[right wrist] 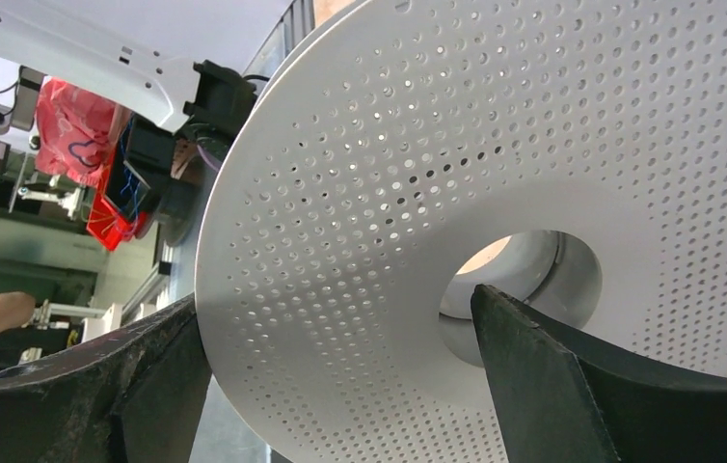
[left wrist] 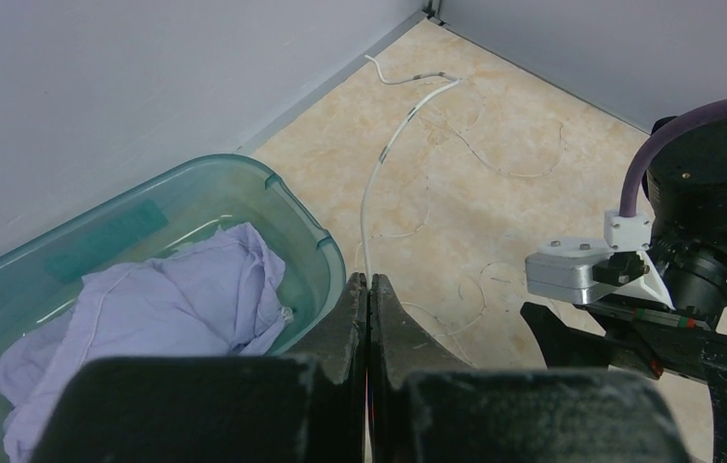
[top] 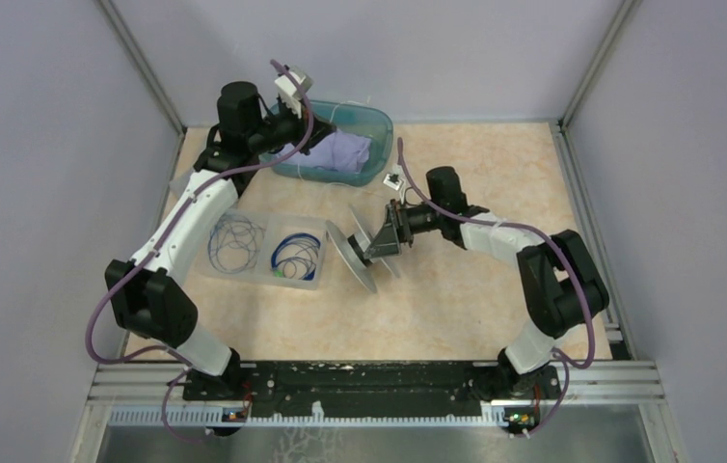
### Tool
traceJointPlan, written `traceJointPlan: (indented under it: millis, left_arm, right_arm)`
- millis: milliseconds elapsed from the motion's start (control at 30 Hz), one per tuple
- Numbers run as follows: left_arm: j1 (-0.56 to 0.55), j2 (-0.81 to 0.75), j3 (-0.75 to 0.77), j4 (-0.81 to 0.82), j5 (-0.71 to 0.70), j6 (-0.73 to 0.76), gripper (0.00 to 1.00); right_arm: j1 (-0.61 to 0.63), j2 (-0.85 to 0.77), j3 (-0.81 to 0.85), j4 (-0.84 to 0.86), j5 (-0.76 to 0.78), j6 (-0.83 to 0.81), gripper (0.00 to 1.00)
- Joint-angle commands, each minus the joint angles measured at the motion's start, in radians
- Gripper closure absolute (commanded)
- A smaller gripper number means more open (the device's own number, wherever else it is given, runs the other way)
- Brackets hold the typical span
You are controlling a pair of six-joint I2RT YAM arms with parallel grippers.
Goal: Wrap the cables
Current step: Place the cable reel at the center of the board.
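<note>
My left gripper (left wrist: 368, 282) is shut on the whitish cable (left wrist: 379, 159), which runs from the fingertips across the floor to the back wall. In the top view the left gripper (top: 304, 135) hangs over the teal bin's near side. More hair-thin whitish wire (left wrist: 495, 169) lies in loose loops on the floor. Two coils of blue cable (top: 234, 241) (top: 297, 253) lie in a clear tray (top: 244, 278). My right gripper (top: 376, 249) (right wrist: 336, 299) is open around a white perforated spool (top: 352, 256) (right wrist: 340, 193), one finger at its rim and one in the hub hole.
A teal bin (top: 381, 127) (left wrist: 313, 231) with a lilac cloth (top: 340, 151) (left wrist: 167, 309) stands at the back. The right arm's wrist (left wrist: 697, 251) is close to the right of my left gripper. Grey walls close in the table on three sides.
</note>
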Motion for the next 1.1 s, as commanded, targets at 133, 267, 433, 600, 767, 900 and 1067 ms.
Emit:
traceJointPlan:
  millis: [133, 267, 433, 600, 767, 900, 1067]
  left_arm:
    - [-0.013, -0.039, -0.011, 0.016, 0.017, 0.019, 1.00]
    - [-0.014, -0.045, -0.017, 0.015, 0.015, 0.023, 1.00]
    - [-0.015, -0.051, -0.024, 0.015, 0.015, 0.027, 1.00]
    - [-0.017, -0.049, -0.022, 0.014, 0.018, 0.028, 1.00]
    - [-0.019, -0.051, -0.022, 0.014, 0.019, 0.027, 1.00]
    - [-0.020, -0.060, -0.030, 0.014, 0.017, 0.032, 1.00]
    - [-0.020, -0.071, -0.040, 0.013, 0.018, 0.036, 1.00]
  right_arm:
    - [-0.034, 0.013, 0.076, -0.125, 0.012, -0.132, 0.04]
    - [-0.048, 0.013, 0.105, -0.182, 0.012, -0.192, 0.08]
    - [-0.069, 0.014, 0.146, -0.266, 0.026, -0.276, 0.12]
    - [-0.071, 0.013, 0.189, -0.359, 0.055, -0.366, 0.18]
    - [-0.073, 0.014, 0.229, -0.444, 0.092, -0.457, 0.24]
    - [-0.073, 0.004, 0.248, -0.492, 0.134, -0.519, 0.27]
    - [-0.073, -0.021, 0.259, -0.521, 0.196, -0.549, 0.30]
